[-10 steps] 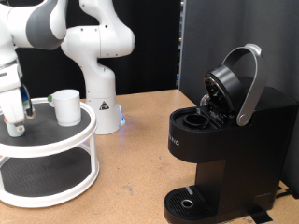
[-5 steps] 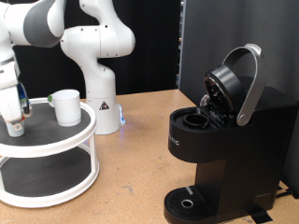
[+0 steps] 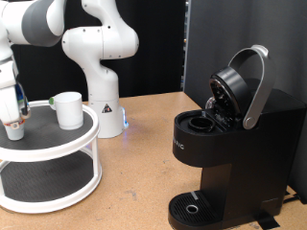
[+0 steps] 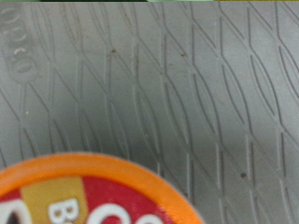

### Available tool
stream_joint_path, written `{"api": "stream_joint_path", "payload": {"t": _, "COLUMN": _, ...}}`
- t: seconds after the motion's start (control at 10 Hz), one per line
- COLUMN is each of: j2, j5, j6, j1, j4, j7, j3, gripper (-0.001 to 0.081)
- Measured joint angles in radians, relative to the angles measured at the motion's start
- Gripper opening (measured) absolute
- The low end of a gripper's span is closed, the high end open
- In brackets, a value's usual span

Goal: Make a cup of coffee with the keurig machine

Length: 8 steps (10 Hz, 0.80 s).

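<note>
The white cup [image 3: 68, 109] stands on the top shelf of a round white two-tier stand [image 3: 58, 144]. My gripper [image 3: 12, 123] hangs at the stand's left side in the exterior view, right over a small white pod [image 3: 15, 131] on the same shelf. The wrist view shows the pod's orange-rimmed red lid [image 4: 84, 196] very close, on the grey patterned mat [image 4: 168, 84]; no fingers show there. The black keurig machine [image 3: 240, 153] stands at the exterior view's right with its lid [image 3: 228, 93] and silver handle [image 3: 256, 84] raised and the pod chamber [image 3: 201, 123] open.
The white robot base [image 3: 104, 96] stands behind the stand. The machine's round drip base [image 3: 195, 206] is at the exterior view's bottom. Bare wooden table [image 3: 139, 163] lies between stand and machine. A black panel [image 3: 240, 29] stands behind the machine.
My gripper has shifted slightly towards the exterior view's left over the pod. The cup and the machine have not moved.
</note>
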Motion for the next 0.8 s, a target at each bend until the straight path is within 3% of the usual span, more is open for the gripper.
{"api": "stream_joint_path", "payload": {"t": 0.4, "j2": -0.001, "j5": 0.007, "j6": -0.024, "j1": 0.002, "j4": 0.011, "j7": -0.003, "j3": 0.000, "gripper": 0.0470}}
{"api": "stream_joint_path", "payload": {"t": 0.8, "j2": -0.071, "j5": 0.059, "j6": -0.218, "j1": 0.015, "j4": 0.087, "j7": -0.043, "j3": 0.010, "gripper": 0.0470}}
